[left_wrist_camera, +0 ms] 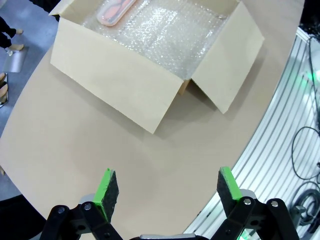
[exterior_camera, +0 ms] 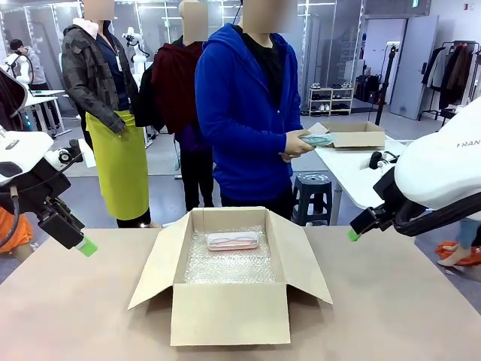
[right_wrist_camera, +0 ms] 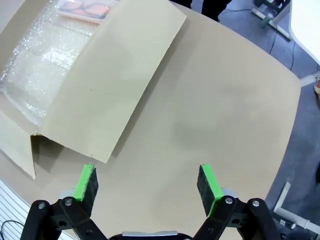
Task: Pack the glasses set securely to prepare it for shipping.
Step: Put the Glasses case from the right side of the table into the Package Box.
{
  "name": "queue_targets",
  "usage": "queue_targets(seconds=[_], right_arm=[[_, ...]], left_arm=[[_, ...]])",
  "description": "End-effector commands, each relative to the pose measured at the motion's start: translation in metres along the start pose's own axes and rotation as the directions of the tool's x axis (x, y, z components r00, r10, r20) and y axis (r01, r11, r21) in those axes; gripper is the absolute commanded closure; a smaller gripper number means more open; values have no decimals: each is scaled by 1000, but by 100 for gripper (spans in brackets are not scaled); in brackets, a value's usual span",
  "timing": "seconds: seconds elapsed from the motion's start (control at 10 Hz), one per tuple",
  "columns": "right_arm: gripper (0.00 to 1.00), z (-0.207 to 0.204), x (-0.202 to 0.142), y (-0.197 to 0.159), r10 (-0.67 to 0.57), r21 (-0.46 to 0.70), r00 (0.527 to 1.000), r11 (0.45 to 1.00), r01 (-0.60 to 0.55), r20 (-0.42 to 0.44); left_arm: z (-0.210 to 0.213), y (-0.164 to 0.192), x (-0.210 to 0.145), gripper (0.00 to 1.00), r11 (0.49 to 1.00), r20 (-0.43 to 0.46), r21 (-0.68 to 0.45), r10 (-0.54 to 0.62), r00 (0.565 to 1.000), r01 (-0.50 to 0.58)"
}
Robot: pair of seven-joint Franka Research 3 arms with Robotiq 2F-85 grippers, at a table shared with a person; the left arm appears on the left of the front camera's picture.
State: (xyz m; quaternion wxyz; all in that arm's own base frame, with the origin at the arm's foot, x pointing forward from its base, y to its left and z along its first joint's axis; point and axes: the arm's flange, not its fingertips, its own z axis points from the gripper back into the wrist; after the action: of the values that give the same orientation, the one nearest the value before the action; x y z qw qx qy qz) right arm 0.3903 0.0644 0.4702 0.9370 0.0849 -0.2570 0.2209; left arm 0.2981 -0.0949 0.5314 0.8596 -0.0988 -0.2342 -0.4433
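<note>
the right arm [exterior_camera: 440, 169] bears the cut-off letters "fran".

Box [exterior_camera: 230, 312]: open, mid-table, four flaps [exterior_camera: 154, 271] splayed outward; the side flaps lean out over the table [exterior_camera: 391, 316] top to left and right.
Opening: unobstructed from above.
Floor: bubble wrap [exterior_camera: 229, 263]; pink case [exterior_camera: 232, 241] lies along the far wall, the near part is free.
Table: bare on both sides of the box and in front of it.
Left gripper [left_wrist_camera: 165, 192]: fingers spread wide, above the bare left strip, apart from the box.
Right gripper [right_wrist_camera: 147, 185]: likewise, above the right strip, just beside the right flap.
Far edge: person [exterior_camera: 252, 113] stands behind the box; hand [exterior_camera: 299, 144] with mint case [exterior_camera: 317, 139] is held high, beyond the far right flap.
</note>
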Motion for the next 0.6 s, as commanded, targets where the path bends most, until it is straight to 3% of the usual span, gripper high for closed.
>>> queue_targets(seconds=[0.0,0.5], right_arm=[[0,-1,0,2,-18,4,1000,1000,18,5],[0,-1,0,2,-18,4,1000,1000,18,5]], left_arm=[[0,1,0,0,1000,14,-6,-1,1000,1],[0,1,0,0,1000,14,-6,-1,1000,1]])
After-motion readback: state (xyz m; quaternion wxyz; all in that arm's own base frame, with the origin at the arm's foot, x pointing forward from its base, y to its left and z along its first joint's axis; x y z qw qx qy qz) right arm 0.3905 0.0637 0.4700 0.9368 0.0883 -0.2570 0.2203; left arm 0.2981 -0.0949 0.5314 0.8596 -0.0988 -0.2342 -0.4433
